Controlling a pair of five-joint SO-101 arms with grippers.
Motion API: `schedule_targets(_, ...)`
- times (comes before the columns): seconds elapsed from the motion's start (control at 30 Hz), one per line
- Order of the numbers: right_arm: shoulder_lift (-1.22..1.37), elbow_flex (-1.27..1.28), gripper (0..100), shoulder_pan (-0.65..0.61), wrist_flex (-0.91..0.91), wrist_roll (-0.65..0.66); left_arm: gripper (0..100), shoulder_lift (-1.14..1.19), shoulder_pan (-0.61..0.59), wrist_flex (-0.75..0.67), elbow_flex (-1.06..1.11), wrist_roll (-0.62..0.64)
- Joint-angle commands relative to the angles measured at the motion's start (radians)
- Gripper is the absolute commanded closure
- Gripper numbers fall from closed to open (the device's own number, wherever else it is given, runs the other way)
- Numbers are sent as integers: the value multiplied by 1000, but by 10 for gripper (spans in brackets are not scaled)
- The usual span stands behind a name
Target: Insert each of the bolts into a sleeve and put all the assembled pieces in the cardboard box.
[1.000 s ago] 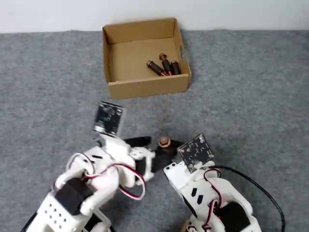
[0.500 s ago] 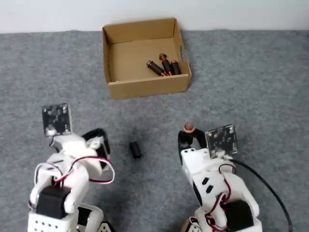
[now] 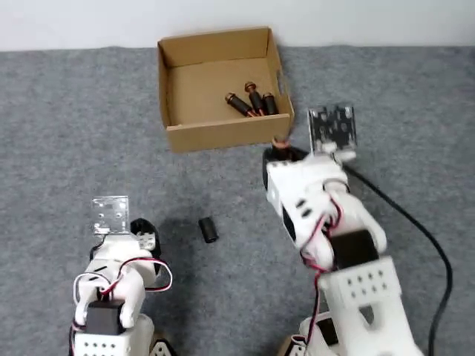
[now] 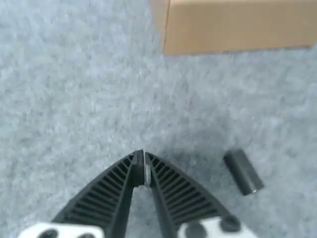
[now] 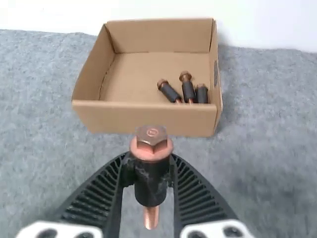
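Well, seen from above, the cardboard box (image 3: 223, 138) stands at the far side of the grey tabletop (image 3: 393, 96). Three assembled pieces (image 3: 252, 101) lie inside it, close to its right wall. The right gripper (image 3: 279, 153) is just before the box's front right corner. The copper head of a bolt (image 3: 280, 142) shows at its tip, very near the box's front wall. A loose sleeve (image 3: 208, 230), short and black, lies on the tabletop well in front of the box. The left gripper (image 3: 143, 224) is farther from the box than this loose sleeve, and to the left of it.

In the left wrist view, the fingers (image 4: 168, 183) of the left gripper are pressed together with nothing between them. The loose sleeve (image 4: 242, 172) lies flat near them, not touching, and a corner of the cardboard box (image 4: 237, 27) is beyond.

In the right wrist view, the fingers (image 5: 190, 188) of the right gripper are clenched on a sleeve (image 5: 150, 186) with the bolt (image 5: 151, 141) pushed through it. The hexagonal head is on the box's side and the threaded end comes out on the other side. This piece is held in front of the cardboard box (image 5: 143, 119), outside it. The assembled pieces (image 5: 182, 91) lie in the box's right part.
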Motion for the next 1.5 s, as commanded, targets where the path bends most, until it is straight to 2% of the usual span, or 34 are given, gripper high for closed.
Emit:
schedule_targets(0.0, 124, -158, 991, 8, -67, -9, 995, 5, -3, -49, 39, -12)
schedule_targets(0.2, 308, -327, 991, 8, -97, -9, 995, 6, -5, -43, 35, -11)
schedule_targets(0.4, 493, -499, 991, 8, -171, -9, 994, 2, -5, 84, 35, -12)
schedule_targets(0.93, 1036, -921, 991, 4, -348, -9, 994, 2, -3, 89, 35, -9)
schedule_targets(1.47, 1514, -1275, 976, -61, -298, -8, 994, 2, -3, 89, 35, -9)
